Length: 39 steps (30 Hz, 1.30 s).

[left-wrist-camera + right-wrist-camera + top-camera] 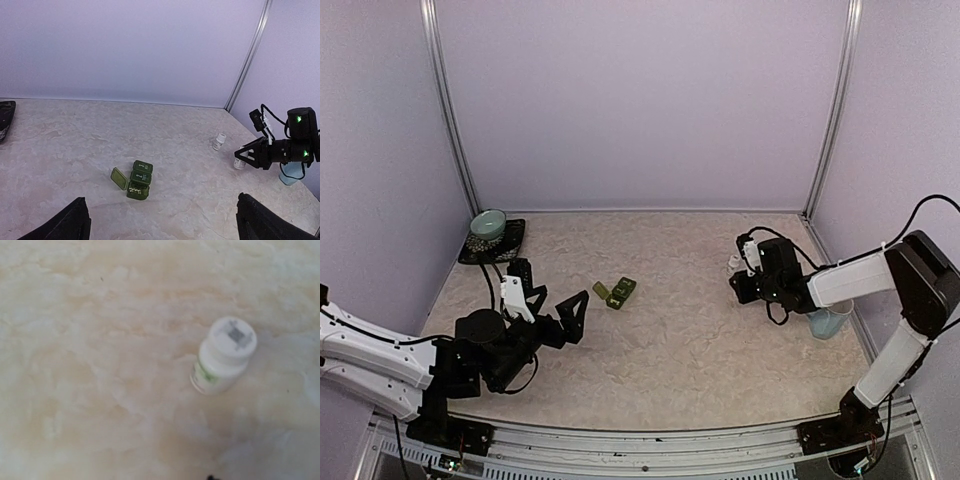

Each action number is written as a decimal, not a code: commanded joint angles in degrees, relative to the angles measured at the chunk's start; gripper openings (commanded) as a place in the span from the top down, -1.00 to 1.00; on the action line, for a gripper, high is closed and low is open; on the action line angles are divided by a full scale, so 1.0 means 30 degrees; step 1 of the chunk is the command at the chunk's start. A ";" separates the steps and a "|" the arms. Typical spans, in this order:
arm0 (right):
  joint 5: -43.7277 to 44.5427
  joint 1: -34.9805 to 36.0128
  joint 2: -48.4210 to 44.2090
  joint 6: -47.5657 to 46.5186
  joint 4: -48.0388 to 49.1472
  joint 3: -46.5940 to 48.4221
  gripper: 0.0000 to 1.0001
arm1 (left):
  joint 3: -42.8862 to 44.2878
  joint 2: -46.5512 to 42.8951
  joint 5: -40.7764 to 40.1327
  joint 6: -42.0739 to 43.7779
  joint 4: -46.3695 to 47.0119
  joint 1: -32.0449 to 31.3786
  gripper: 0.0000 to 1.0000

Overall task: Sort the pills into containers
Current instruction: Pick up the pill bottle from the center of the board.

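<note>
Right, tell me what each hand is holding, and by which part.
Left hand: nothing, jaws wide open. Right hand: seems closed on a small white bottle, near its top; exact spot too small to tell.

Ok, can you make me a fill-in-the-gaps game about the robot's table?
The green pill box has ___ lid flipped open.
The left gripper is wide ___.
The pale green bowl sits in the far ___ corner.
The pale blue mug stands over on the ___ side.
Missing words: one, open, left, right.
</note>
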 commanded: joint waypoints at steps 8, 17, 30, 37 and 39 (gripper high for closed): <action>0.0706 -0.0256 0.0554 0.0815 0.1513 -0.1049 0.54 | 0.0136 0.0128 0.0168 -0.0157 -0.0067 0.0144 -0.98; 0.0580 -0.0252 0.0104 0.0941 0.1667 -0.1629 0.39 | 0.0011 0.0134 0.0152 -0.0740 -0.0023 0.0144 -0.98; -0.0565 -0.0256 -0.1746 0.0987 0.0875 -0.2069 -0.22 | -0.0029 0.0209 0.0162 -0.0775 -0.0029 0.0162 -0.98; -0.4793 -0.0256 -0.3347 -0.0040 -0.2457 0.0895 -0.35 | 0.1205 0.1178 0.2134 -0.1537 -0.1440 0.2013 -0.98; -0.6510 -0.0256 -0.2981 -0.0494 -0.3551 0.2276 -0.35 | 0.1492 0.1558 0.3085 -0.1764 -0.1403 0.2946 -0.98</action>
